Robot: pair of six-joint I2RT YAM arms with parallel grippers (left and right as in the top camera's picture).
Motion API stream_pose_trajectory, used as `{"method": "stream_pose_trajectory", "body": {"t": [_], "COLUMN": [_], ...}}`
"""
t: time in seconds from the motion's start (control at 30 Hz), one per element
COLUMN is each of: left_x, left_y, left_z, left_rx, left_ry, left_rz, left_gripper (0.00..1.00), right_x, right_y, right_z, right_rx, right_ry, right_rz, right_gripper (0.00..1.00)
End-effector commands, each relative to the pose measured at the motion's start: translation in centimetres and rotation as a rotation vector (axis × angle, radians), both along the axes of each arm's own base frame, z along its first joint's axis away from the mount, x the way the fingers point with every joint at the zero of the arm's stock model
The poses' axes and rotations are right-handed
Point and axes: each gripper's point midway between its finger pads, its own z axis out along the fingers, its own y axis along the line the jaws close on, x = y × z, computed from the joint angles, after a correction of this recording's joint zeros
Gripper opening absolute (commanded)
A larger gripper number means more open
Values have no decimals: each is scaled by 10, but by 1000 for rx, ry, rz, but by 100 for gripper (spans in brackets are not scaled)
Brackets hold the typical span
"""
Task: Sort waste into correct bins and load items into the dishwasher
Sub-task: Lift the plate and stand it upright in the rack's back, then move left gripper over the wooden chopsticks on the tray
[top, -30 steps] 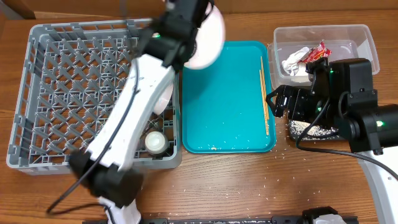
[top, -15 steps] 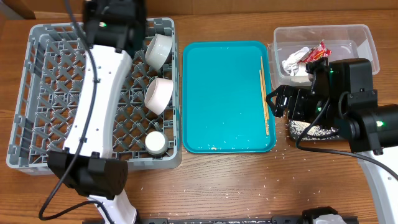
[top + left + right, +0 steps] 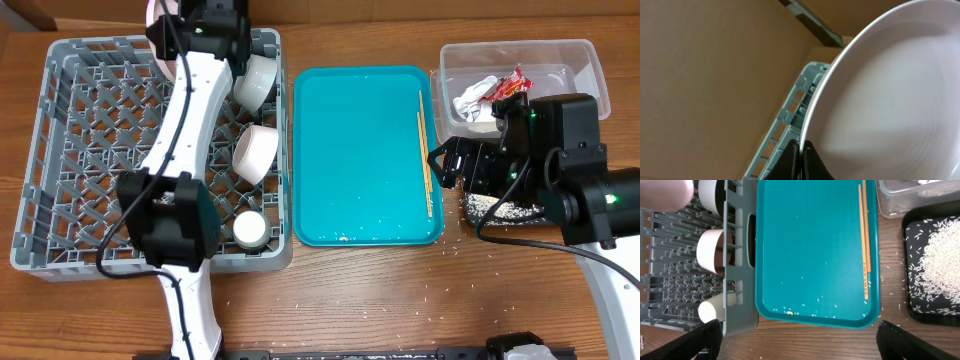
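1. A wooden table [image 3: 400, 290] carries everything. Behind its far edge, at the top left, stands something brown like cardboard [image 3: 30, 12].
2. The grey dish rack [image 3: 90, 150] takes up the table's left side.
3. The teal tray [image 3: 360, 150] lies just beside the rack on its right, bare but for the chopsticks and a few stray grains.
4. The clear tub [image 3: 590, 60] sits at the far right corner, with the black tray [image 3: 915, 240] in front of it.
5. The left gripper [image 3: 801, 160] is clamped on the rim of the white plate [image 3: 890, 100], which hangs on edge at the rack's far wall.
6. The right gripper [image 3: 802, 340] is spread wide and empty, above the teal tray's right edge.
7. Two white bowls [image 3: 255, 80] [image 3: 255, 152] lie on their sides along the rack's right side.
8. The small cup [image 3: 250, 230] stands in the rack's near right corner.
9. The chopsticks [image 3: 426, 150] lie side by side along the teal tray's right edge.
10. The white napkin [image 3: 472, 98] and red wrapper [image 3: 512, 82] rest in the clear tub.
11. Rice [image 3: 940, 255] is heaped in the black tray, and loose grains [image 3: 420, 290] dot the table.
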Motion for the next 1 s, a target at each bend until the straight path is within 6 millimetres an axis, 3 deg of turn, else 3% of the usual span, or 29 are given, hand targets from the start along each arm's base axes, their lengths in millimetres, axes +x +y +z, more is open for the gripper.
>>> {"method": "stream_pose_trajectory", "body": {"t": [0.0, 0.23, 0.3, 0.33, 0.37, 0.4, 0.47, 0.53, 0.57, 0.6, 0.63, 0.67, 0.7, 0.73, 0.77, 0.8, 0.87, 0.97], "left_x": [2, 8, 8, 6, 5, 4, 7, 10, 11, 11, 10, 0, -8, -30, -39, -45, -55, -71], "left_y": [-3, -24, -40, -46, -56, -67, -78, -80, -82, -95, -104, -136, -159, -209, -231, -247, -279, -363], "left_z": [-6, -22, -42, -51, -65, -78, -86, -63, -41, 0, 18, 50, 62, 75, 74, 65, 24, -68], "left_rx": [3, -29, -103, -138, -210, -285, -387, -398, -410, -477, -525, -681, -785, -975, -1032, -1060, -1107, -1189], "left_ry": [-11, 14, 97, 135, 184, 226, 238, 189, 150, 80, 55, 22, 21, 67, 102, 143, 225, 361], "left_rz": [12, -40, -116, -145, -195, -244, -302, -318, -336, -407, -455, -605, -691, -865, -924, -939, -841, -779], "left_gripper": [4, 4, 9, 12, 25, 44, 52, 59, 62, 65, 65, 61, 55, 48, 49, 50, 52, 50], "right_x": [2, 2, 2, 2, 2, 2, 2, 2, 2, 2, 2, 2, 2, 2, 2, 2, 2, 2], "right_y": [-1, -1, -1, -1, -1, -1, -1, -1, -1, -1, -1, -1, -1, -1, -1, -1, -1, -1], "right_z": [6, 6, 6, 6, 6, 6, 6, 6, 6, 6, 6, 6, 6, 6, 6, 6, 6, 6], "right_rx": [-2, -2, -2, -2, -2, -2, -2, -2, -2, -2, -2, -2, -2, -2, -2, -2, -2, -2], "right_ry": [-24, -24, -24, -24, -24, -24, -24, -24, -24, -24, -24, -24, -24, -24, -24, -24, -24, -24], "right_rz": [-1, -1, 0, 0, -1, -1, -1, 0, -1, 0, -1, -1, -1, -1, -1, -1, 0, -1], "right_gripper": [100, 100, 100, 100, 100, 100, 100, 100, 100, 100, 100, 100, 100, 100, 100, 100, 100, 100]}}
